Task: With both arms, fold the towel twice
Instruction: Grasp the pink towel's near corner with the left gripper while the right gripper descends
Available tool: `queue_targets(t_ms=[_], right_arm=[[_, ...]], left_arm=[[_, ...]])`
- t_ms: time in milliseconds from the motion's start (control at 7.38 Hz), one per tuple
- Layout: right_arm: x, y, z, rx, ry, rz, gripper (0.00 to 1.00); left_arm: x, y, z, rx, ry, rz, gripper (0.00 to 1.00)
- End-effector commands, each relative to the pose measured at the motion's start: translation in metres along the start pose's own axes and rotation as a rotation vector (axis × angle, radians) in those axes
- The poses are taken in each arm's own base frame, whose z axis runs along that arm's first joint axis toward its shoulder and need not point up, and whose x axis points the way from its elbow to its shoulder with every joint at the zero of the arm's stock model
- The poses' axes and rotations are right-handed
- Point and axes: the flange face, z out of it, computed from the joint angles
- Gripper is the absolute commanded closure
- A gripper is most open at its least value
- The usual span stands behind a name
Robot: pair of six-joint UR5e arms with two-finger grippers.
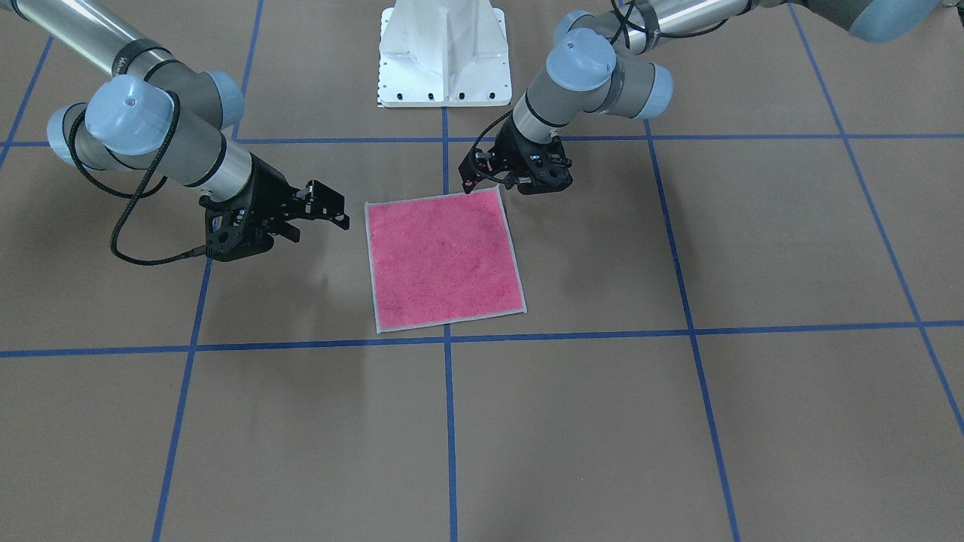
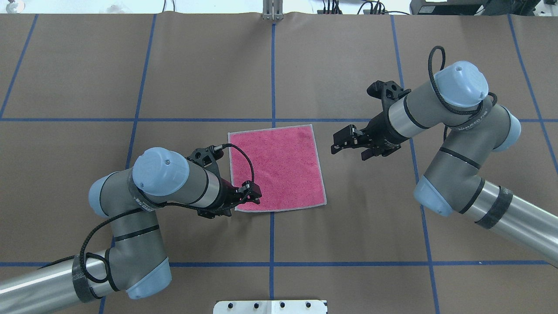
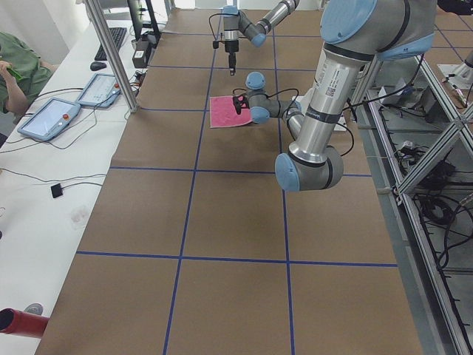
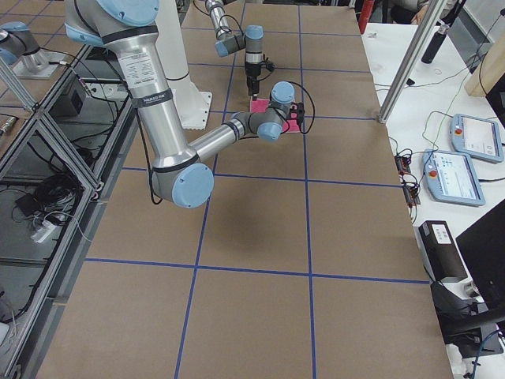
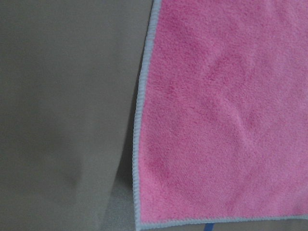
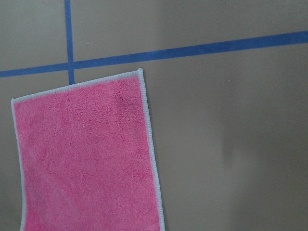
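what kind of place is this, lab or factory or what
Probably a robotics research lab or test cell. A left arm and right arm reach over a brown-covered table gridded with blue tape, and teach pendants sit beside it.

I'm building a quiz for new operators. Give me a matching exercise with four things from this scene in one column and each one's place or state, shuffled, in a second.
1. towel
2. left gripper
3. right gripper
4. base

A. over bare table, apart from the towel
B. white, on the robot's side of the towel
C. lying flat, pink face up
D. at a towel corner

Pairs: 1-C; 2-D; 3-A; 4-B
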Motion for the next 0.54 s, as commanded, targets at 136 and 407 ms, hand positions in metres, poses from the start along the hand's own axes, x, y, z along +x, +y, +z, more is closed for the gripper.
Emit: queue_targets(t_ms=[136,407], right_arm=[[-0.0015,0.0024,0.0021,-0.006,-0.001,-0.004,0.0],[-0.0027,0.0057,0.0056,-0.015,-0.001,-0.007,0.0]], left_arm=[[-0.0021,-0.0001,0.0053,0.005,-0.008,-0.001,0.27],[-0.003,-0.001,0.0056,0.011,-0.009,-0.002,0.43]])
